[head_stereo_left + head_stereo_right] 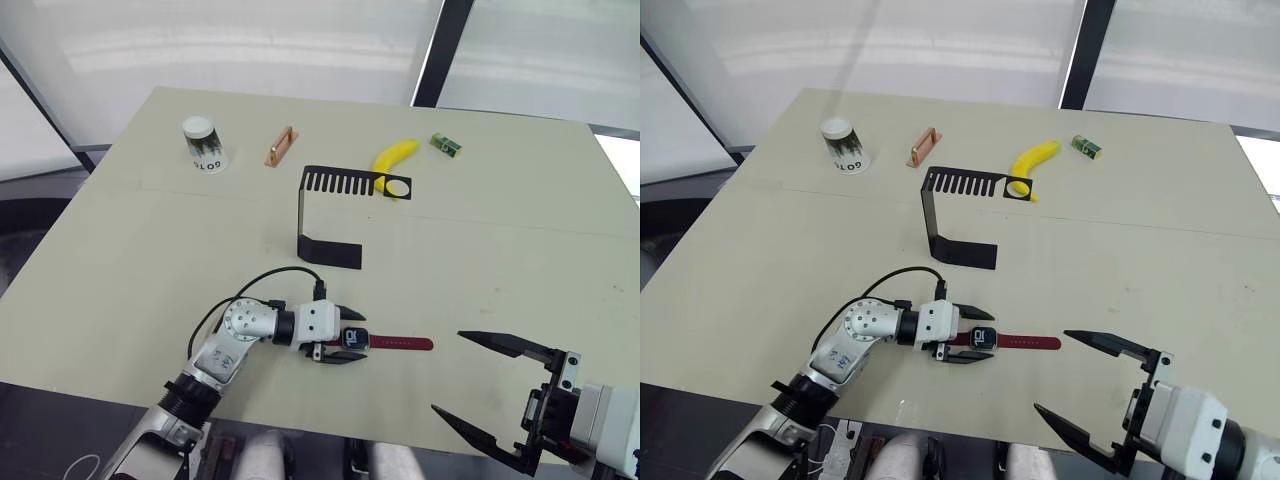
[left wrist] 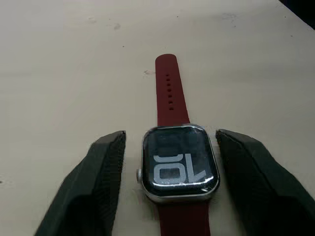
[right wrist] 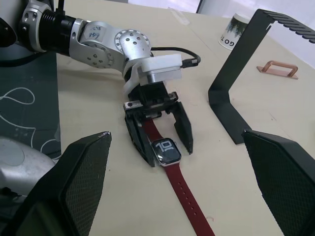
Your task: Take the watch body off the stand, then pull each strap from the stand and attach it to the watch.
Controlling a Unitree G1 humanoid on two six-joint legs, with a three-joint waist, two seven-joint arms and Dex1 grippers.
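The right gripper (image 1: 485, 385) hangs wide open at the bench (image 1: 150, 230) front edge, well apart from the watch body (image 1: 355, 339), which lies flat between the open left gripper (image 1: 347, 338) fingers, straps (image 1: 400, 343) running toward the right gripper.

Beige table (image 1: 150, 250), bright windows (image 1: 250, 40) behind.

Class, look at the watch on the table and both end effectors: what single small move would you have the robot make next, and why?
Probably draw the left end effector straight back. The watch body lies flat on the table with red straps at both ends, the stand holds nothing, and the open fingers flank the case without touching it. The right end effector hangs open, apart.
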